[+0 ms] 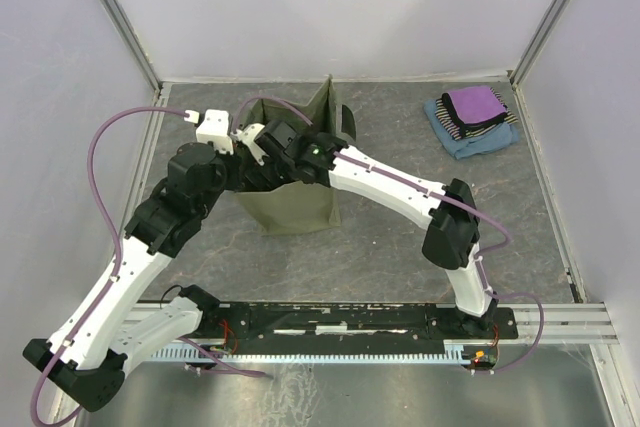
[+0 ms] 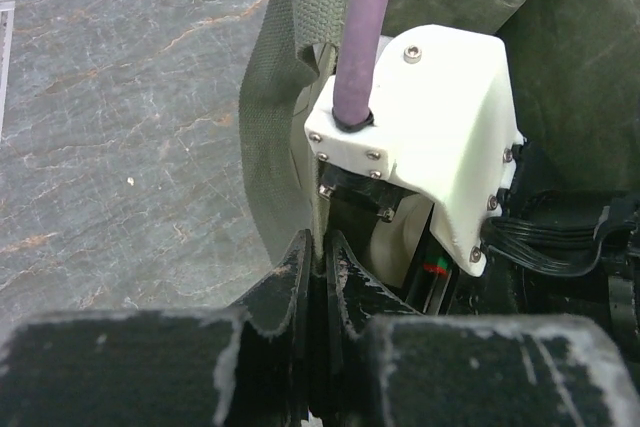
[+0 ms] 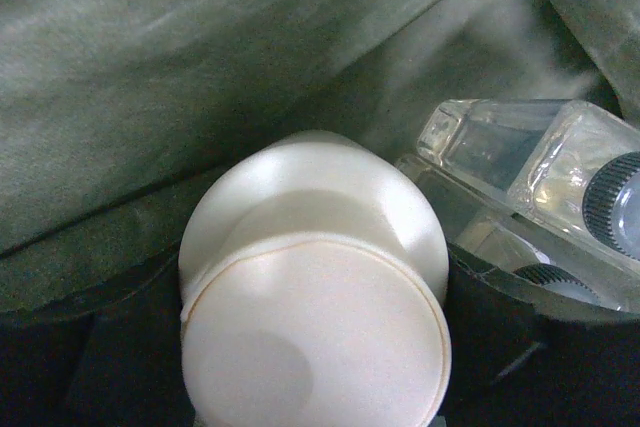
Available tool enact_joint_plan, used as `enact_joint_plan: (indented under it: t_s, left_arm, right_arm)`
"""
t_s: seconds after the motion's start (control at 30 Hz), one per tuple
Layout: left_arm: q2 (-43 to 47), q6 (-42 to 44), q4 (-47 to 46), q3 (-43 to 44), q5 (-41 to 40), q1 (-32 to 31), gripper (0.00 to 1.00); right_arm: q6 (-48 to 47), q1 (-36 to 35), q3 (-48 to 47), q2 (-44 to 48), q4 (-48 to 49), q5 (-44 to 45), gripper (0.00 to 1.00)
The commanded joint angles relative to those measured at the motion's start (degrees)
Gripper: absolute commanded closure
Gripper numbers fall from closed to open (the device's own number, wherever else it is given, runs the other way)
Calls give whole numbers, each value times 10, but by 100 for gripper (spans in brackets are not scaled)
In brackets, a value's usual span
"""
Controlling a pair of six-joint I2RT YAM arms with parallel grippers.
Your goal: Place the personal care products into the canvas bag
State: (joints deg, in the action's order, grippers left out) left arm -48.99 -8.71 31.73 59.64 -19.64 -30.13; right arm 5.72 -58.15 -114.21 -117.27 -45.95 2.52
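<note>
The olive-green canvas bag [image 1: 296, 209] stands open at mid-table. My left gripper [image 1: 243, 134] is shut on the bag's left rim, and the fabric edge is pinched between its fingers [image 2: 300, 277] in the left wrist view. My right gripper [image 1: 268, 145] reaches down into the bag. In the right wrist view it is shut on the cream-coloured jar [image 3: 315, 297], held inside the bag [image 3: 150, 67]. Two clear glass bottles [image 3: 530, 162] with dark caps lie on the bag's floor to the right of the jar. A third bottle is not visible.
Folded blue, striped and purple cloths [image 1: 472, 119] lie at the back right. The right wrist's white camera housing [image 2: 430, 137] fills the bag's mouth beside my left fingers. A corner of the bag's rim stands up at the back [image 1: 327, 107].
</note>
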Motion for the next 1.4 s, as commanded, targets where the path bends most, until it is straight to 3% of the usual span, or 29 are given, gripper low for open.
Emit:
enact_joint_plan:
  t_s: [0.0,0.13,0.4,0.63,0.87,1.2,1.3,1.33,1.37]
  left_arm:
    - [19,-9,-40,36,-16,0,93]
    - [19,-12,-43,30,-15,0,93]
    - [13,-14,-45,29,-15,0,93]
    - [14,-18,-48,27,-16,1,93]
    - [16,-19,-48,30,-19,0,93]
    - [6,-12,-53,48,-33,-1,90]
    - [0,-10,-64,57,-44,0,74]
    - [-2,-11,-68,62,-49,0,64]
    - [-4,-9,-72,66,-54,1,47]
  right_arm:
    - [-15,-4,-32,8,4,28,99]
    - [-20,-5,-31,1,-13,31,88]
    - [-17,-5,-12,23,-2,33,38]
    - [-16,-5,-50,33,-10,21,14]
    - [-11,-3,-88,49,-26,22,1]
    - [-11,36,-123,124,-84,133,0]
    - [-11,62,-99,176,-75,151,0]
    - [-12,71,-90,193,-70,155,0]
    - [-15,79,-79,210,-65,160,0]
